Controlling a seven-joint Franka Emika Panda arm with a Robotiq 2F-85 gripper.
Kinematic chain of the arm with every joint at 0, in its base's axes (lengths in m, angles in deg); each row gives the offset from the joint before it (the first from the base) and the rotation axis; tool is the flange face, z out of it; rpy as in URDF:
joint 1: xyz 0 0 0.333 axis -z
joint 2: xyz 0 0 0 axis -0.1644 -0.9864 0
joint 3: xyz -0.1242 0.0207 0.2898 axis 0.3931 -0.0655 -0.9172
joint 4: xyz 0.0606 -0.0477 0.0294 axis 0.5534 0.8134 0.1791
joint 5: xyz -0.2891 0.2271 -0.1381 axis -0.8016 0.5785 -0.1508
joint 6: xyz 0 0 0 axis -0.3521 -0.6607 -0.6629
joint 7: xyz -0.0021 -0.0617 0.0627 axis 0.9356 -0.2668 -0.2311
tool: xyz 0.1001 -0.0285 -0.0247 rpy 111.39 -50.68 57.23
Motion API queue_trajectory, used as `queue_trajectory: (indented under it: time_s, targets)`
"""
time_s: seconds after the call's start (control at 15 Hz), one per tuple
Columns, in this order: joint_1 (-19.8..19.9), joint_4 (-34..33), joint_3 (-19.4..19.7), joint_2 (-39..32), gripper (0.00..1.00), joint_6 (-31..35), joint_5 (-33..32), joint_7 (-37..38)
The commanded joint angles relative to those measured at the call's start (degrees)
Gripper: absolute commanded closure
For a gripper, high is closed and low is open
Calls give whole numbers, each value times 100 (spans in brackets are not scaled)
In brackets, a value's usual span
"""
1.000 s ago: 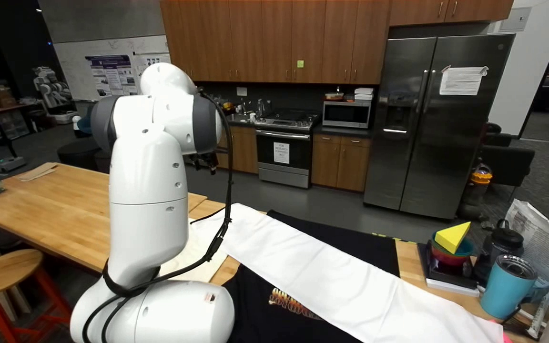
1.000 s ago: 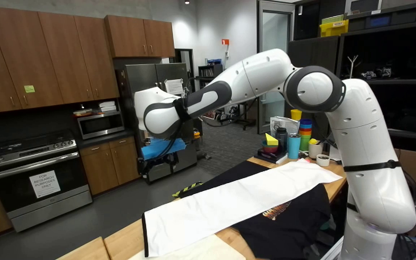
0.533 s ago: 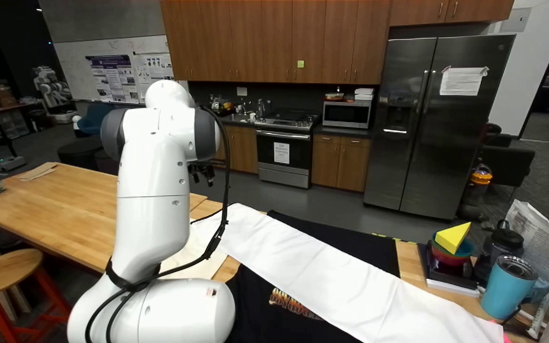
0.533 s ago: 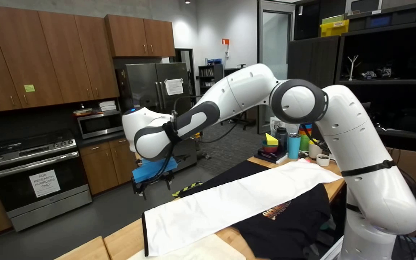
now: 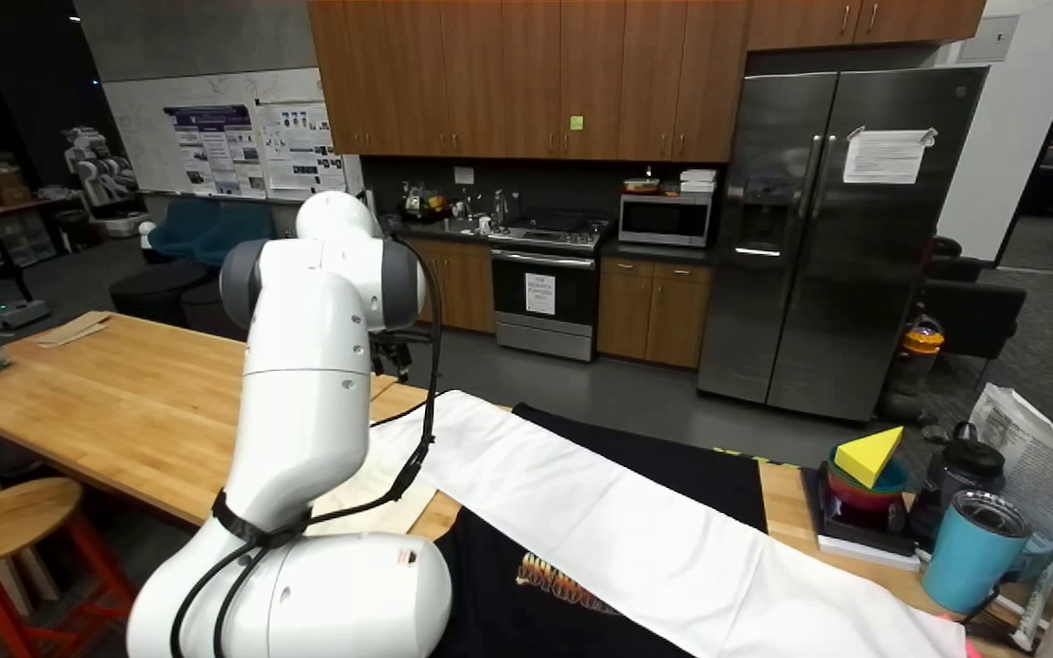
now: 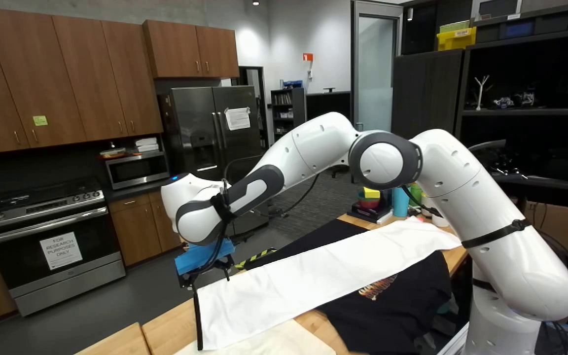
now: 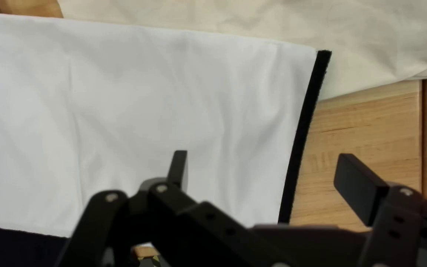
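Kitchen area with wooden cabinets (image 5: 526,78), a steel refrigerator (image 5: 842,238) and a range (image 5: 545,283); in front of these, a wooden worktop (image 5: 138,384) carries several fabrics. The white cloth (image 6: 313,276) lies as a long band across the worktop, over a black T-shirt (image 6: 387,308) with flame-coloured lettering, and overlaps the margin of a cream cloth (image 7: 376,40).

Pose: in an exterior view, the arm (image 6: 296,153) leans forward from its base, bends at the elbow, arches over the fabrics and slopes down to the wrist, beneath which the end effector (image 7: 262,163) points downward. The end effector is released, its fingers (image 7: 360,189) spread wide. In the wrist view they straddle the black border (image 7: 304,137) at the end of the white cloth, one above the white fabric, the other above the worktop.

Change: relative to the frames half a second and one second earlier, the arm sits lower and its lower link tilts further forward; the end effector is now nearer the bordered end of the cloth. The arm newly covers the top of a blue tumbler (image 6: 401,204), while more of the teal chairs (image 5: 184,226) shows behind it. The fabrics keep their positions.
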Motion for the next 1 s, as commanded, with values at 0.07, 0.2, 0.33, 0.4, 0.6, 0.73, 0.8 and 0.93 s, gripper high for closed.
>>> queue_trajectory:
  time_s: [0.07, 0.2, 0.33, 0.4, 0.6, 0.73, 0.8, 0.93]
  targets:
    - [-147, -667, 136, -526, 0, -81, 261, 16]
    - [-175, -903, 139, -722, 0, -63, 368, -16]
    - [-213, -1070, 159, -837, 0, -80, 451, -18]
    - [-187, -1070, 132, -836, 0, -53, 556, -38]
    - [-37, -845, -37, -750, 0, 255, 738, -14]
    - [61, -845, -121, -726, 0, 433, 895, -14]
    - [99, -845, -141, -718, 0, 450, 920, -14]
    - [136, -843, -157, -717, 0, 459, 927, -16]
